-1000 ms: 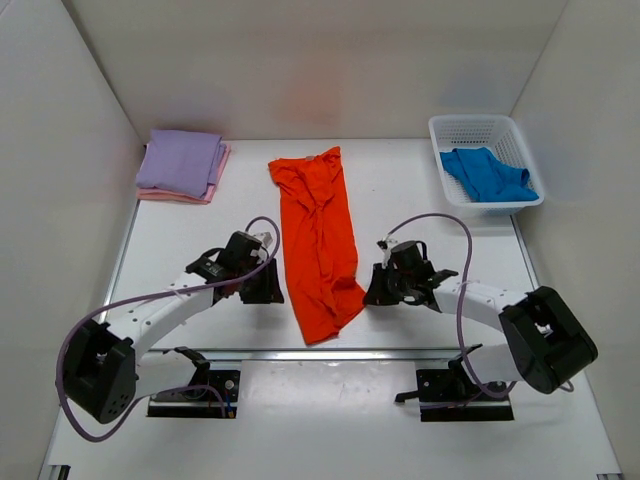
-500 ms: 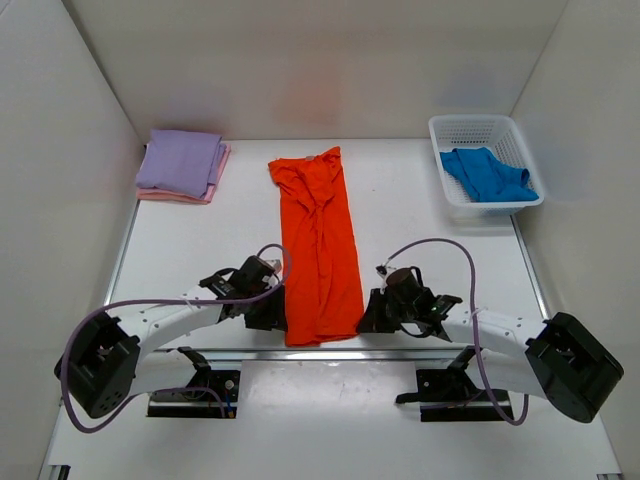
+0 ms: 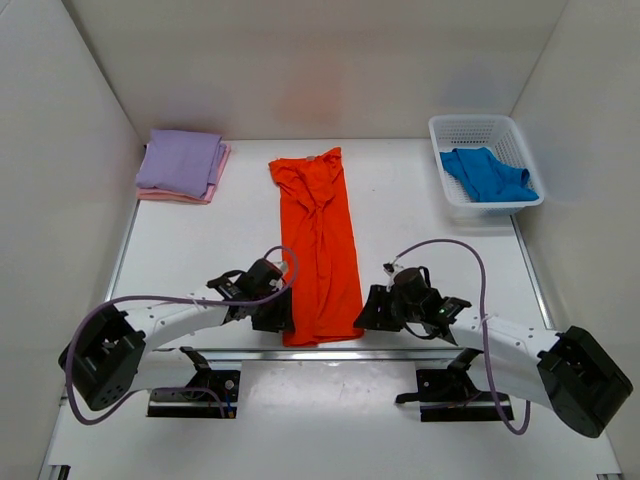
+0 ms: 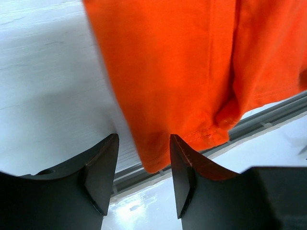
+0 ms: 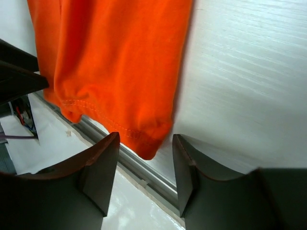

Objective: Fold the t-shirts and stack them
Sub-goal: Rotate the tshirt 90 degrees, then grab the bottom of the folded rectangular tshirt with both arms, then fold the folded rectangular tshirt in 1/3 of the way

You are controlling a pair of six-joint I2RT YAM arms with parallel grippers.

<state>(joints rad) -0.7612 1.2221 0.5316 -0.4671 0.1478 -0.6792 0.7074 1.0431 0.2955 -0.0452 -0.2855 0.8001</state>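
Currently both tools are being held spread, nothing pinched: left tool (image 3: 284, 319) at the near-left hem corner of the orange shirt (image 3: 320, 245), right tool (image 3: 367, 313) at the near-right one. Shirt is lying as a long strip mid-worktop (image 3: 200, 250), hem at the near edge. Likely next: both corners should be pinched level and carried together toward the collar, or skew is being invited. Lavender shirt (image 3: 180, 162) on pink shirt (image 3: 170, 196) far left, blue shirt (image 3: 487, 175) in basket (image 3: 480, 125) far right; neither is getting in the way.

This is looking like a robotics lab's test booth: plain white walls (image 3: 85, 120) are boxing in a white table (image 3: 200, 240), while the left arm (image 3: 180, 318) and right arm (image 3: 505, 335) are sitting bolted at its near edge.
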